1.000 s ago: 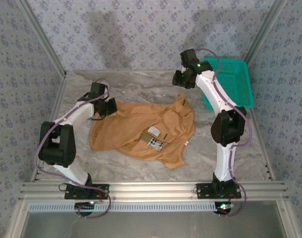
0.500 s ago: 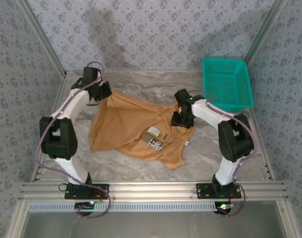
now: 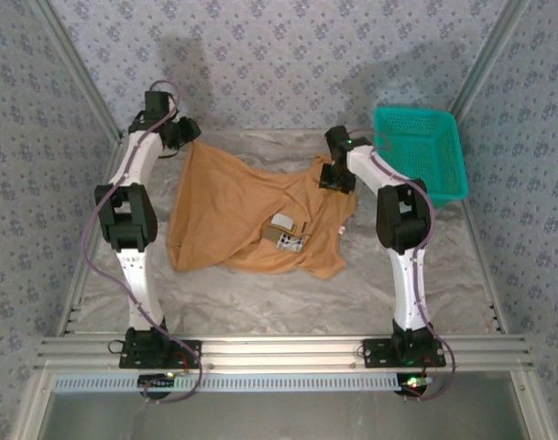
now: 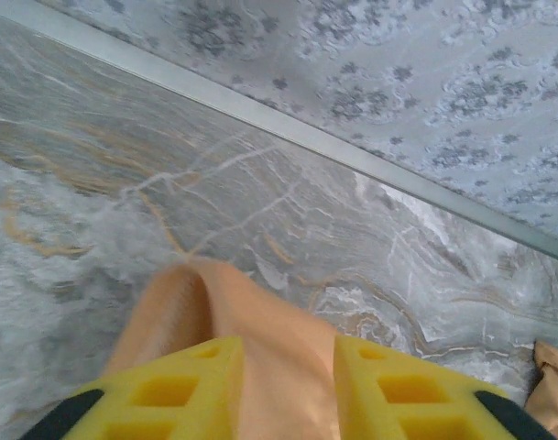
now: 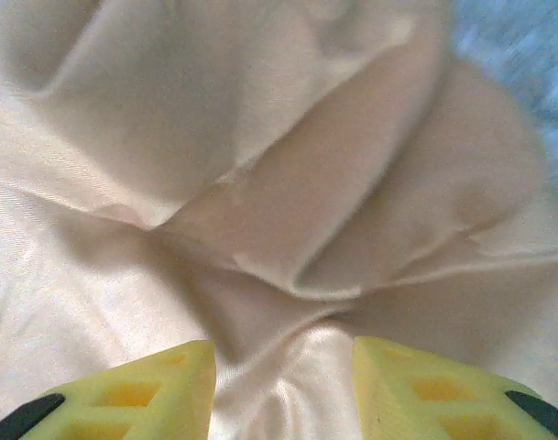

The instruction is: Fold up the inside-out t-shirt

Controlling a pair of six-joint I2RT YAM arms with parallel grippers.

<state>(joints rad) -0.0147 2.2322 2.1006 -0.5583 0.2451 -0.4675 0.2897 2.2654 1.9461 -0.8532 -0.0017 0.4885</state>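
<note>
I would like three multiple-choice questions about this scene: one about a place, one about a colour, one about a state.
1. Where does the teal basket stand? A) far right corner of the table B) near left corner C) its middle
2. What colour is the t-shirt? A) blue B) tan C) white
3. How does the t-shirt lie? A) folded square B) rolled up C) spread, wrinkled
Answers: 1 A, it sits by the far right wall; 2 B, the cloth is tan; 3 C, it lies open with creases.

The t-shirt (image 3: 251, 220) lies spread left of the basket (image 3: 416, 112); right gripper (image 3: 335, 179) at its basket-side edge, left gripper (image 3: 185, 137) at the corner farthest from the basket.
</note>
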